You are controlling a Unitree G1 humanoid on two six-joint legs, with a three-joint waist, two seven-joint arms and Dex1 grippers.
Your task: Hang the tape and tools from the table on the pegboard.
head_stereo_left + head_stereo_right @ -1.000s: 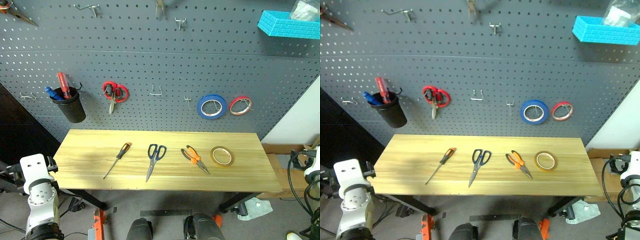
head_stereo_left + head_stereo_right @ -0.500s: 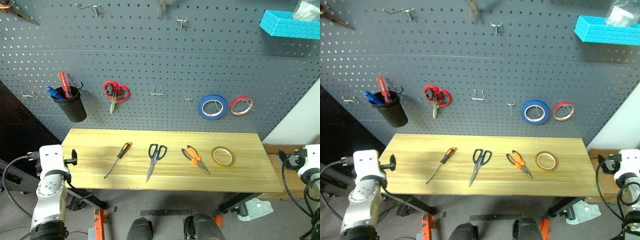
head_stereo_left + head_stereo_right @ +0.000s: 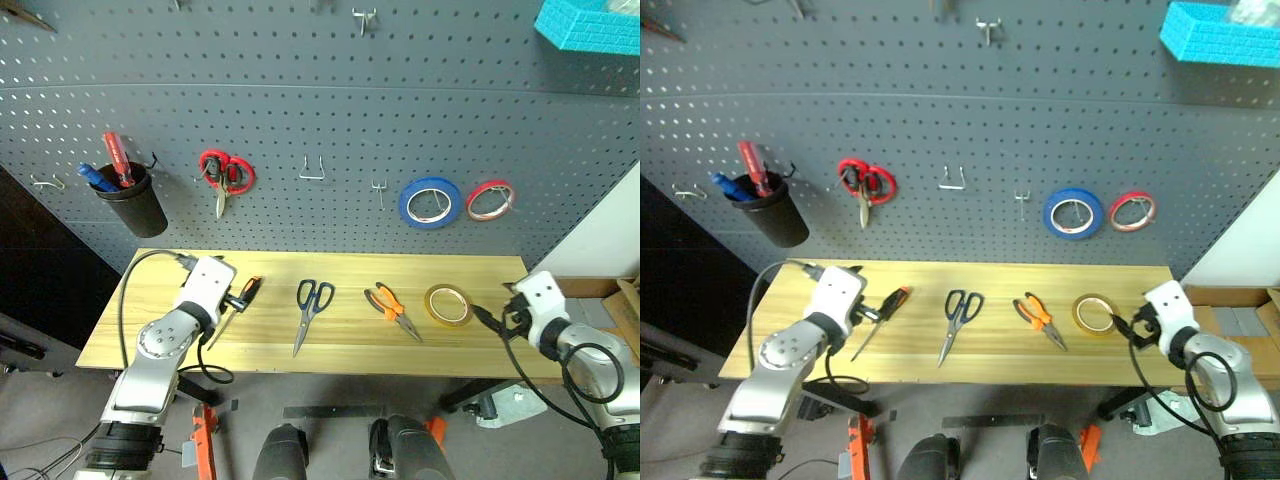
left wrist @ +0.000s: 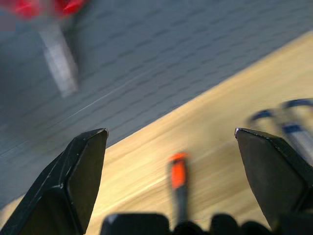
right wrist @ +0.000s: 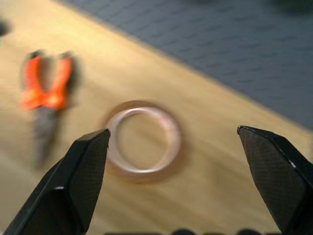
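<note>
Four task items lie in a row on the pale yellow plank worktop [image 3: 330, 345]: orange-and-black-handled slim screwdriver [image 3: 235, 308], dark-blue-handled steel scissors [image 3: 309, 312], orange-handled pointed pliers [image 3: 392, 309], translucent yellow-tan tape ring [image 3: 447, 304]. Left hand [image 3: 241, 293] wide open, empty, just beside the screwdriver handle. Right hand [image 3: 490, 318] wide open, empty, near the tape. Dark grey pegboard [image 3: 330, 120] stands behind.
</note>
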